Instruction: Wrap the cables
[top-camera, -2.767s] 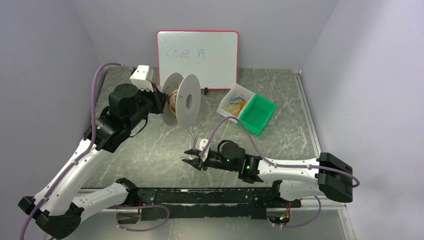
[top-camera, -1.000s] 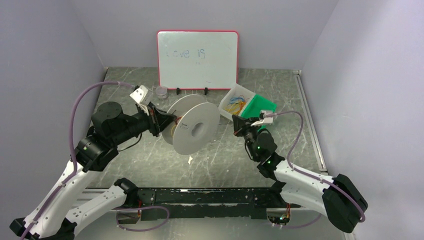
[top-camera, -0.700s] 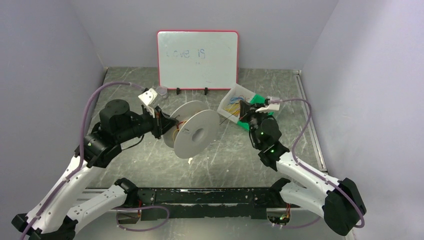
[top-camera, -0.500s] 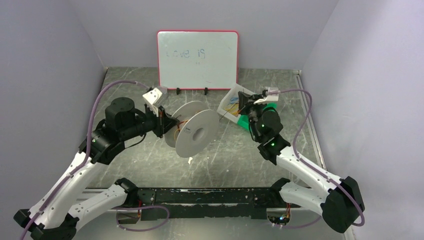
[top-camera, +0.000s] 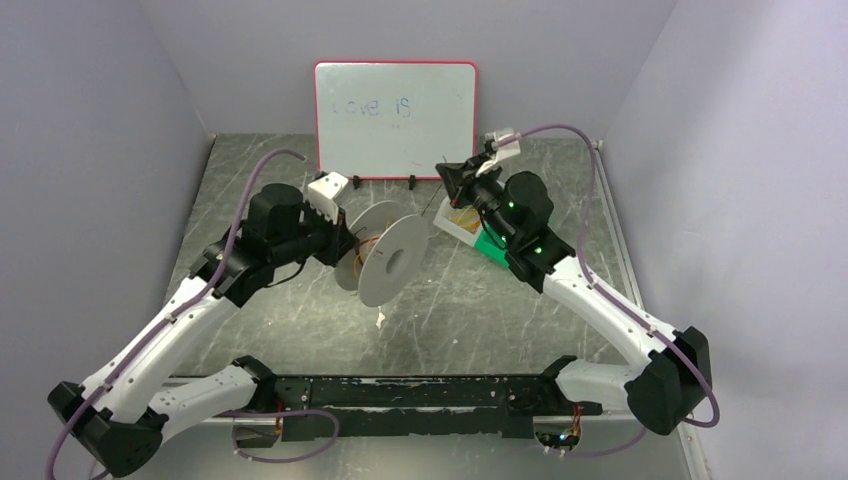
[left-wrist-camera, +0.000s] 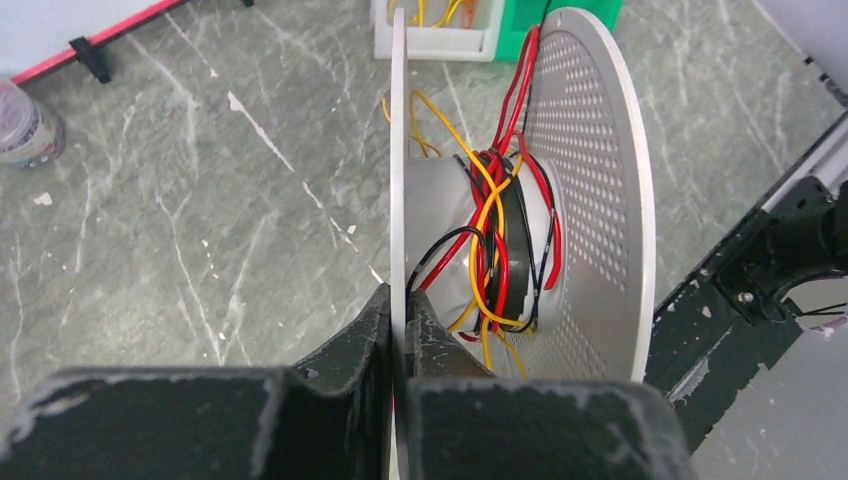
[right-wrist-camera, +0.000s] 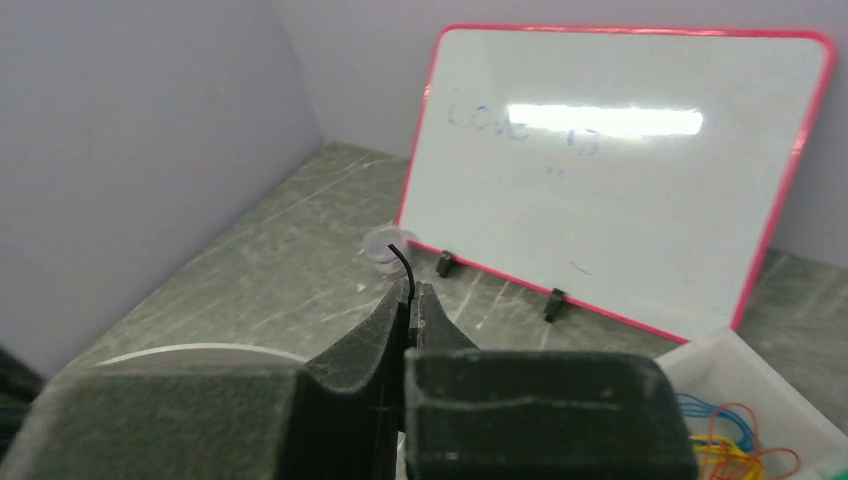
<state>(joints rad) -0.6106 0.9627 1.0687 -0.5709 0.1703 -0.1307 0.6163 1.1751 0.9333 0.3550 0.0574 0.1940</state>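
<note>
A white spool (top-camera: 385, 258) with two round flanges hangs above the table middle. My left gripper (top-camera: 338, 243) is shut on the edge of its near flange (left-wrist-camera: 398, 150), one finger on each side, as the left wrist view (left-wrist-camera: 398, 300) shows. Red, yellow and black cables (left-wrist-camera: 492, 235) are wound loosely on the hub, against the perforated far flange (left-wrist-camera: 590, 200). My right gripper (top-camera: 447, 176) is raised right of the spool, near the whiteboard. It is shut on a thin black cable (right-wrist-camera: 403, 262), whose end curls out above the fingertips in the right wrist view (right-wrist-camera: 411, 292).
A red-framed whiteboard (top-camera: 395, 115) stands at the back. A white and green bin (top-camera: 497, 243) with coloured wires sits under my right arm. A small clear jar (right-wrist-camera: 380, 245) stands left of the whiteboard. A black rail (top-camera: 420, 395) runs along the near edge.
My right gripper has swung from the front middle up and back to beside the whiteboard, carrying the black cable. My left arm has carried the spool around and turned it.
</note>
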